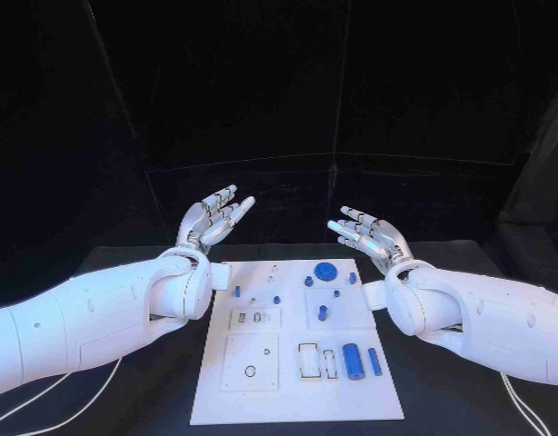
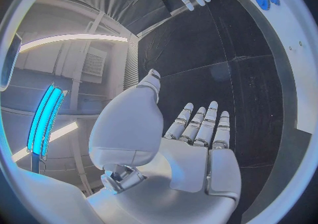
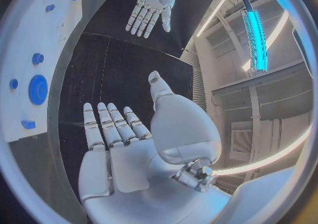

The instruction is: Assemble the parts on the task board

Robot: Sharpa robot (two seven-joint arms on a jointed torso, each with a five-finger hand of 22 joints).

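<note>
Black drapes close off the scene behind a dark bench (image 1: 122,400), where a white task board (image 1: 295,404) lies flat at the middle, running from the near edge toward the far one. Two white arms reach past the board's long sides, and each ends raised beyond its far edge: the left hand (image 1: 214,216) and the right hand (image 1: 368,234) are both released, fingers straight and apart, grasping nothing. That posture reads as a ready stance, with assembly apparently not yet begun. Blue parts sit on the board: one round disc (image 1: 325,270) near the far edge, one thick cylinder (image 1: 353,358) and one slim rod (image 1: 374,361) toward the near edge, plus several small pegs, too small to count surely.
</note>
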